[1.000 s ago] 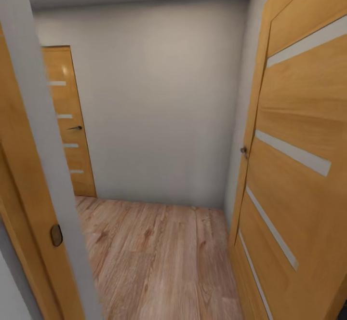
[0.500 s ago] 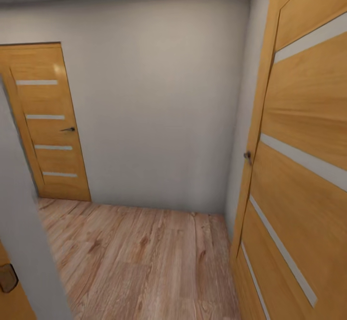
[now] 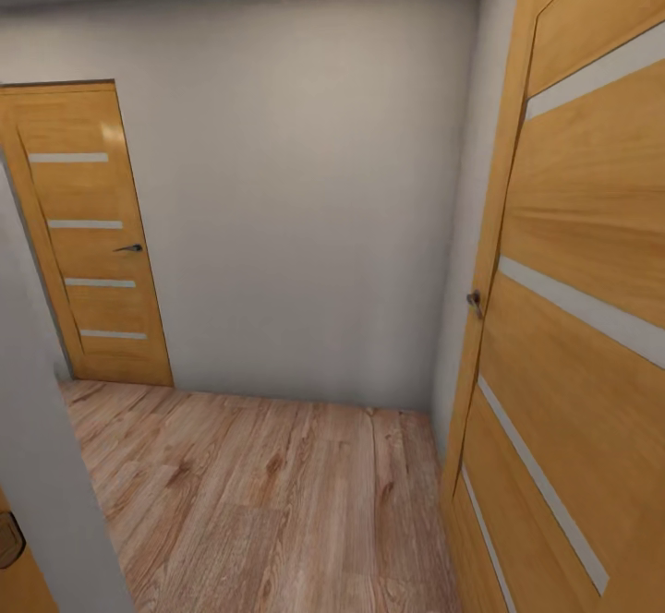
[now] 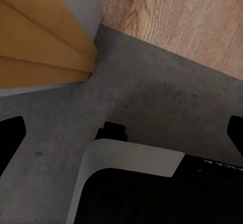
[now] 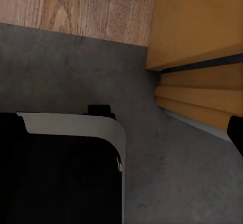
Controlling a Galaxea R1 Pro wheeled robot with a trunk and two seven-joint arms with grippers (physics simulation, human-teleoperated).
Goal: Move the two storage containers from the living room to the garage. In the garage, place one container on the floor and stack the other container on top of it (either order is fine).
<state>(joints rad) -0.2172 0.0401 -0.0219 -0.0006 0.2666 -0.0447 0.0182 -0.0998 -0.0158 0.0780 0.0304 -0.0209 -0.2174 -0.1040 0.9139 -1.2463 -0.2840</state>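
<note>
The light wood-plank floor runs from the near edge of the head view up to the pale wall, between two orange wooden doors. In both wrist views a dark grey concrete floor meets the planks along a straight line, and the robot's base stands on it.

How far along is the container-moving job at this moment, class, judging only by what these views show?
Done: nothing that can be confirmed. In hand: the robot stands at a threshold where grey concrete meets wood-plank floor, facing a small hallway with a closed door and an open door. The left gripper holds nothing. Left: carrying and stacking both containers, by what shows.
</note>
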